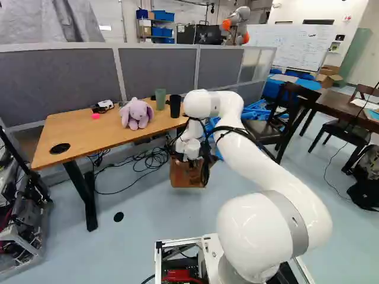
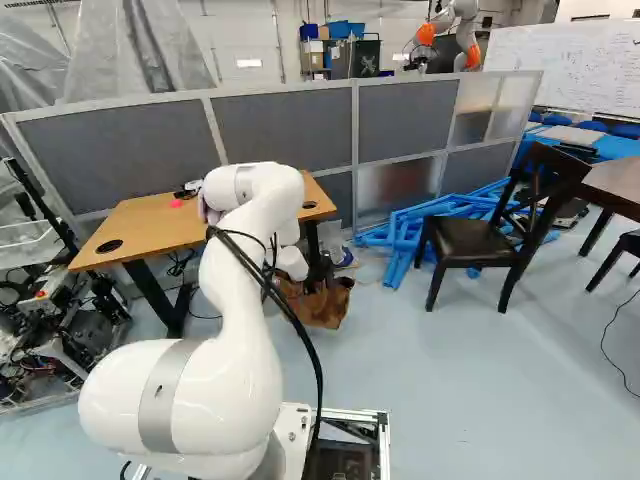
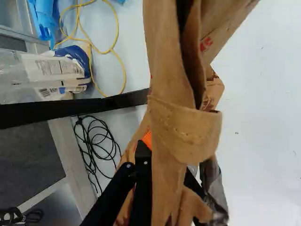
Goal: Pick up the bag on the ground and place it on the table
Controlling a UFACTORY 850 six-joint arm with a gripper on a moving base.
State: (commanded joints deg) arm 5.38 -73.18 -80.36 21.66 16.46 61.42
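Note:
The gripper (image 2: 318,272) is low beside the table, at the top of the brown bag (image 2: 325,306), partly hidden by the arm in the left base view. In the wrist view the gripper (image 3: 165,157) is shut on the bag (image 3: 181,129); its folded brown top passes between the fingers and covers much of them. One orange pad (image 3: 146,139) shows at the bag's edge. Whether the bag's bottom touches the floor I cannot tell. The wooden table (image 1: 83,142) stands left of the bag in the left base view.
On the table are a purple plush elephant (image 1: 136,113), a green cup (image 1: 160,99) and a black cup (image 1: 175,106). Black cables (image 1: 148,160) lie below it. Blue frames (image 2: 400,235) and a dark chair (image 2: 470,240) stand right of the bag. Another robot (image 1: 237,25) is behind the partition.

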